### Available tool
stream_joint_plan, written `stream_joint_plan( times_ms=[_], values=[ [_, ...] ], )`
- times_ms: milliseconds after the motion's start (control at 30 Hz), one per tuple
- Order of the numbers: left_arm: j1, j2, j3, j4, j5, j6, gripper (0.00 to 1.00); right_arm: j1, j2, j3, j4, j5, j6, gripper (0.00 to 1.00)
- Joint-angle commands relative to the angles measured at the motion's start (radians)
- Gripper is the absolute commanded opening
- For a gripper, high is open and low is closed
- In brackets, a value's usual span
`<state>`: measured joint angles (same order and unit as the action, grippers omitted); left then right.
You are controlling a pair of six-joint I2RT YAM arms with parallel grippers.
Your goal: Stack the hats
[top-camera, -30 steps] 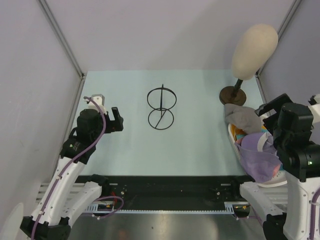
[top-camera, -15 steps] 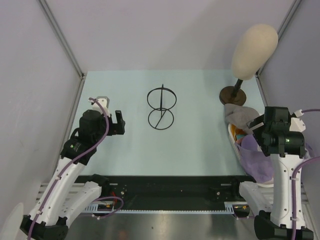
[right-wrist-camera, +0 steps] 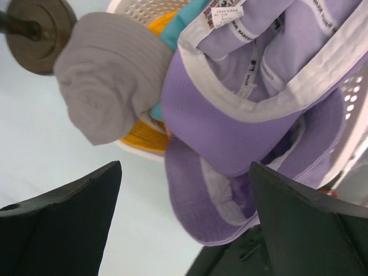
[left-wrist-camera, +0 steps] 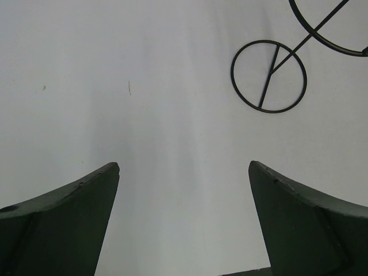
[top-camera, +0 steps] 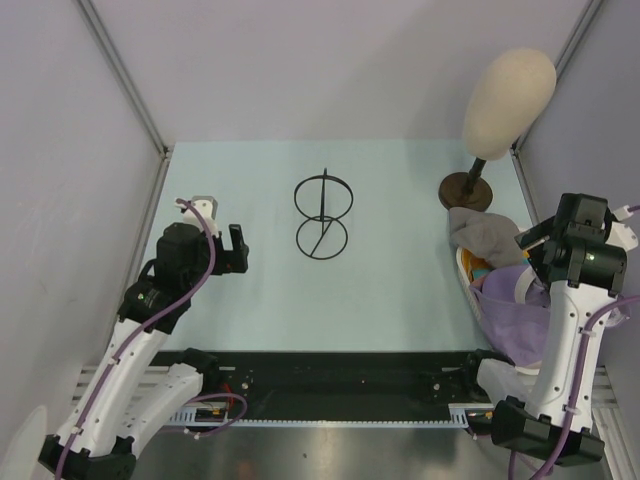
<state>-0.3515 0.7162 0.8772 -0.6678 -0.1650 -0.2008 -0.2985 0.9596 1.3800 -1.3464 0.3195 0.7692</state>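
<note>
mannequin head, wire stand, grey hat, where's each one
mannequin head (top-camera: 510,100), top view, its rounded side
wire stand (left-wrist-camera: 269,76), left wrist view, bar across its ring
grey hat (right-wrist-camera: 103,98), right wrist view, its crown

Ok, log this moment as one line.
left tool: open, empty | right tool: open, above hats | hats: heaped in basket

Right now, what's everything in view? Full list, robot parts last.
mannequin head: one, beige, on a dark round base, far right corner
wire stand: one, black, two rings, table centre
basket: one, white, perforated, right table edge
grey hat: one, rolled, draped over the basket's far rim
purple headwear: count unclear, overlapping layers, inside up, spilling over the basket
orange hat: one, partly buried in the basket
teal hat: one, a sliver showing in the basket
table: one, pale blue-green
left tool: open, over bare table
right tool: open, over the purple headwear
</note>
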Motion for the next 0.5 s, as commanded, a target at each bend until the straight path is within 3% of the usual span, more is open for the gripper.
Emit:
stream_joint_plan(
  times_ms=[0, 100, 467],
  values=[
    [-0.006, 0.000, 0.032, 0.014, 0.002, 0.000, 1.00, -0.008, 0.014, 0.016, -0.074, 0.069, -0.204, 0.97],
    [-0.009, 0.000, 0.028, 0.017, 0.002, -0.006, 1.00, -0.008, 0.048, -0.009, 0.001, 0.072, -0.329, 0.94],
    [-0.009, 0.063, 0.074, 0.046, -0.048, -0.015, 1.00, 0.084, 0.149, -0.159, 0.414, -0.200, -0.600, 0.88]
  ],
)
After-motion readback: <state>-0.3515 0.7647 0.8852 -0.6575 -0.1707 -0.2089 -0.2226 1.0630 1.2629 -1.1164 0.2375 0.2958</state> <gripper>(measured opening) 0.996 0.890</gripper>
